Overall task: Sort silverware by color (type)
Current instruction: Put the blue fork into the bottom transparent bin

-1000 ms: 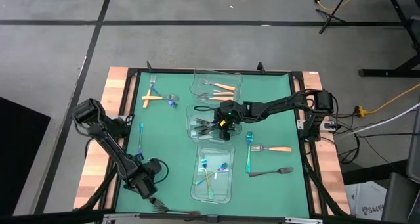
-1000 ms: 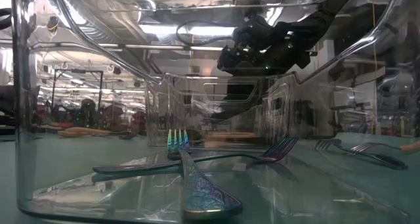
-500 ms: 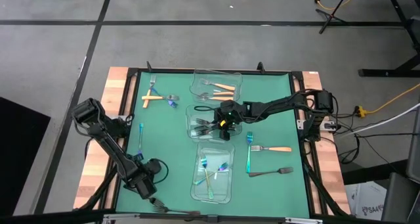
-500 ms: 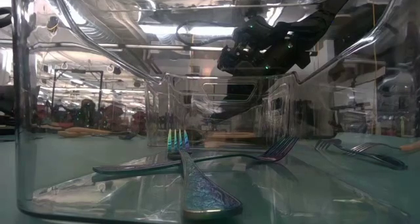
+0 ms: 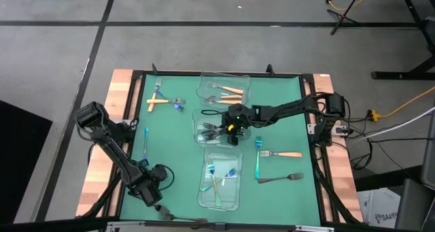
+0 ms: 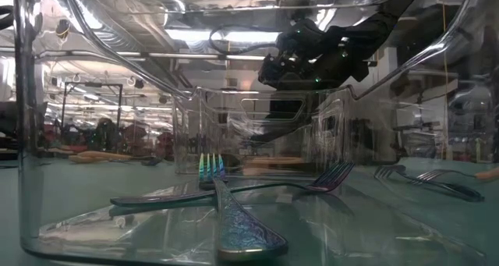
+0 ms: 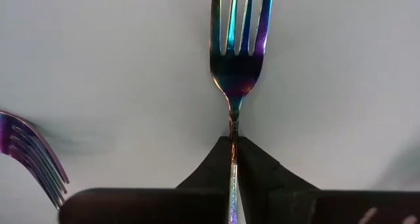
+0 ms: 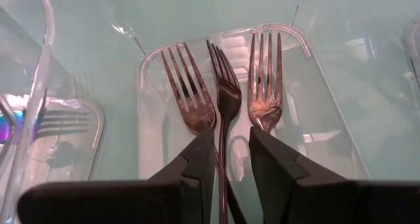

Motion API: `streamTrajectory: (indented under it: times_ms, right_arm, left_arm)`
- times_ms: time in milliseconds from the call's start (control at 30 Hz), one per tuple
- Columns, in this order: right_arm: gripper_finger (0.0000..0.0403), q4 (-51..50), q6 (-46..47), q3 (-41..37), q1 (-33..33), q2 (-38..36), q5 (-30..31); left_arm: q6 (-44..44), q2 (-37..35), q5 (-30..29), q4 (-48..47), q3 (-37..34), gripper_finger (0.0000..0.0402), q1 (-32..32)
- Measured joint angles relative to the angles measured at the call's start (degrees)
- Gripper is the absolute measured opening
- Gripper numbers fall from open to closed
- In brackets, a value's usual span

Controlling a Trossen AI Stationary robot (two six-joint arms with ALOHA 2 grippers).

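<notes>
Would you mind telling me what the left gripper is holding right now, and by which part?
The left gripper is shut on an iridescent fork, pinching its thin handle just below the neck, with the tines pointing away from the gripper.

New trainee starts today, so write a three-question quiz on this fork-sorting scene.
1. True or false: the left gripper has its jaws shut on the handle of an iridescent blue-teal metal fork.
2. The right gripper is over the clear plastic container of: A orange-handled forks; B dark grey forks; C iridescent forks.
3. Fill in: the table holds ___ clear containers.
Key: 1 true; 2 B; 3 three.
</notes>
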Motion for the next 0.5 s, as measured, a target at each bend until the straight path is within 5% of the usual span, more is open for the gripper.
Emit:
streamTrajectory:
  times_ms: [367, 500]
  right_arm:
    - [0.0088, -0.9, -0.5, -0.2, 0.0, -1.5, 0.6]
    - [0.0088, -0.5, -0.4, -0.1, 0.0, -1.8, 0.5]
  left_arm:
    - [-0.4, 0.1, -0.6, -0.7, 1.7, 0.0002, 0.0]
    - [-0.5, 0.3, -5.2, -1.1, 3.0, 0.0002, 0.2]
